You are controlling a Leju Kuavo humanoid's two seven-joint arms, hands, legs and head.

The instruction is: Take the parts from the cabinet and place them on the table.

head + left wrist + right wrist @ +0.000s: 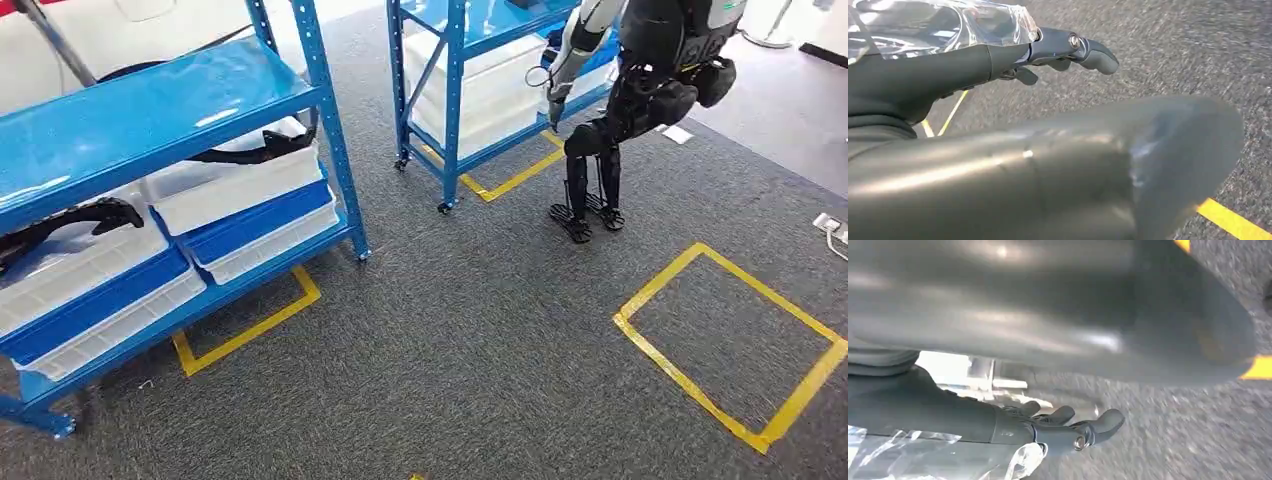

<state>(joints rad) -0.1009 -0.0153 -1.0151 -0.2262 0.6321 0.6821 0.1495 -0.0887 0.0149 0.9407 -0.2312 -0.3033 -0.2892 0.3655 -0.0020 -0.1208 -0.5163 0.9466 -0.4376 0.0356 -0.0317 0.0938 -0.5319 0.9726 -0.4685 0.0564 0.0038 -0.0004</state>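
- Left hand (1068, 50) hangs over the carpet, fingers (1098, 56) loosely extended, grasping nothing.
- Right hand (1068, 427) likewise, released.
- Black parts (255, 150) lie in white bins (235, 190) on the blue cabinet (150, 100) at ten o'clock.

Head camera is looking forward and down from high up, taking in grey carpet (480, 330), yellow tape squares (730, 345) and the blue cabinet (170, 130) at middle range. Left wrist camera is sitting close behind the left hand (1068, 50), facing past its fingers at blurred carpet just beyond. Right wrist camera is sitting equally close behind the right hand (1068, 427), turned over, facing carpet beyond the fingertips. All three are sharing the carpet and yellow tape.
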